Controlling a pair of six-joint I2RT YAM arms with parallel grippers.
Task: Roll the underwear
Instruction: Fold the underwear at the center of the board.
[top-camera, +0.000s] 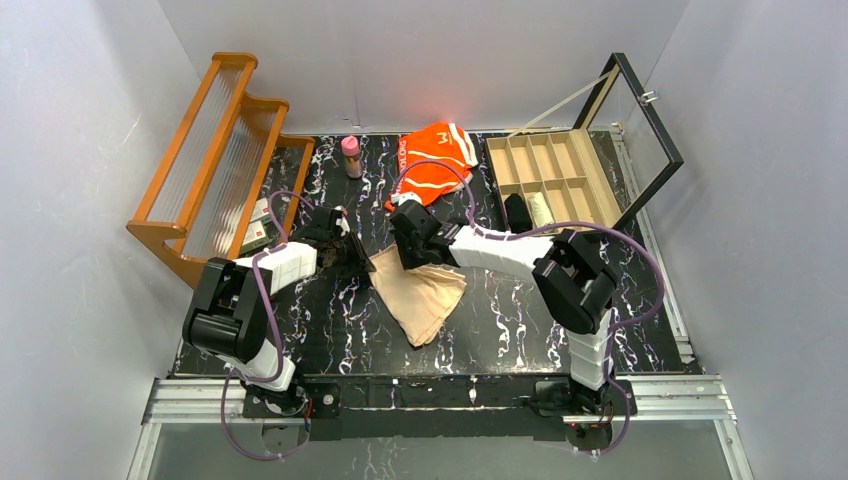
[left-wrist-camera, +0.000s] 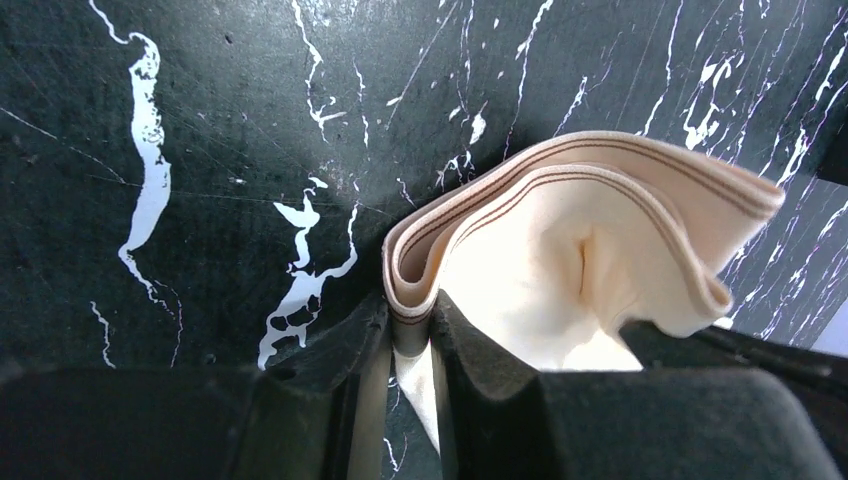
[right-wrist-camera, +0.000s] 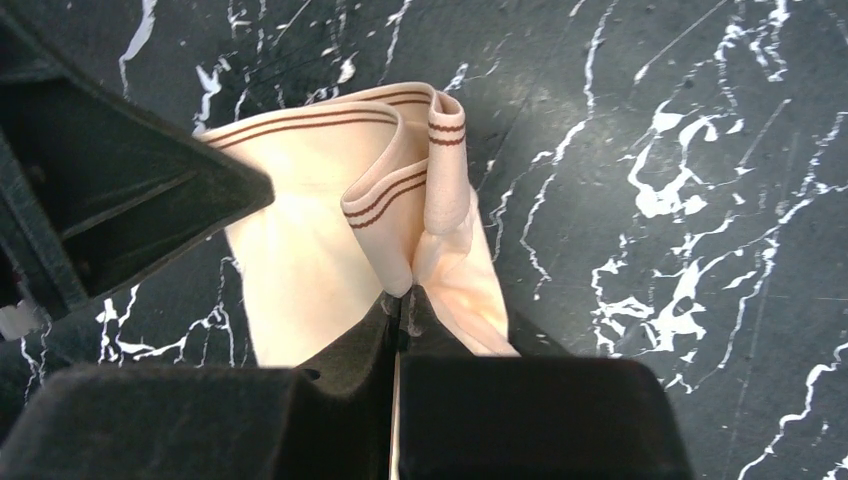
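Note:
The pale beige underwear (top-camera: 425, 295) lies folded on the black marbled table (top-camera: 500, 320), its far end lifted by both grippers. My left gripper (top-camera: 362, 258) is shut on the striped waistband fold (left-wrist-camera: 410, 310) at the cloth's left corner. My right gripper (top-camera: 408, 256) is shut on a bunched fold of the waistband (right-wrist-camera: 405, 255) at the right corner. The left gripper's body (right-wrist-camera: 110, 200) shows at the left of the right wrist view. The orange underwear (top-camera: 432, 160) with white stripes lies crumpled at the back of the table.
A wooden rack (top-camera: 215, 160) leans at the back left. A small pink-capped bottle (top-camera: 351, 155) stands near it. An open wooden compartment box (top-camera: 550, 175) with a glass lid (top-camera: 640, 130) sits at the back right, a dark roll and a pale roll inside it.

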